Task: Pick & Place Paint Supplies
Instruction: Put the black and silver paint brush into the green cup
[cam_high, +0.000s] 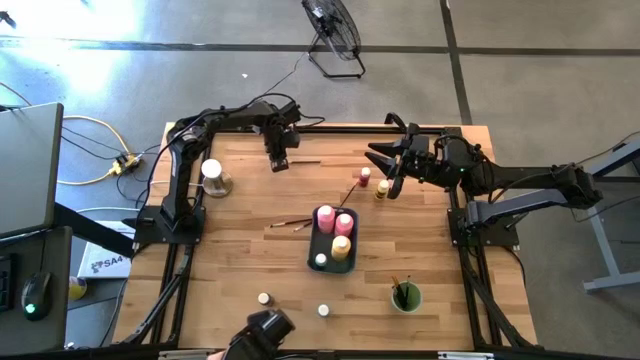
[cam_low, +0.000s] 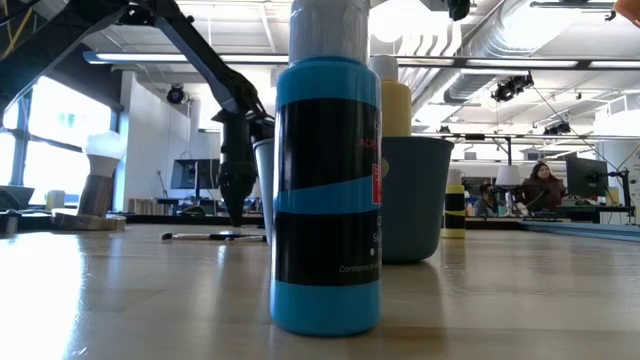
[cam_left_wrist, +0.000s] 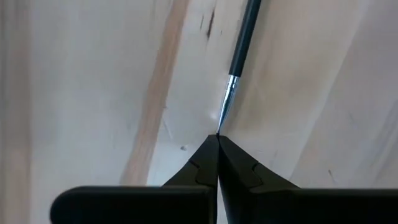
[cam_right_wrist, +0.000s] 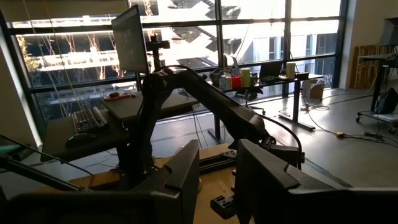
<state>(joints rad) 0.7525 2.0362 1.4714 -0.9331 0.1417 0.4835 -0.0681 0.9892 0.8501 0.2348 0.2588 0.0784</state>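
**Two arms at the far edge, left jaws closed on a brush tip**

High view: the left gripper (cam_high: 279, 160) is down at the table's (cam_high: 240, 260) far edge, by a thin paintbrush (cam_high: 306, 161). The right gripper (cam_high: 385, 160) hovers near the far edge, jaws partly apart and empty. The tray (cam_high: 316, 253) mid-table holds squeeze bottles (cam_high: 341, 247).

Low view: a blue bottle (cam_low: 326, 190) fills the foreground.

Left wrist view: fingers (cam_left_wrist: 199, 171) pinched together on the brush's pointed tip.

Right wrist view: fingers (cam_right_wrist: 180, 171) parted, holding nothing.

Blue bottle (cam_low: 327, 190) with black bands; pink bottles (cam_high: 334, 218) in dark tray (cam_high: 313, 255).
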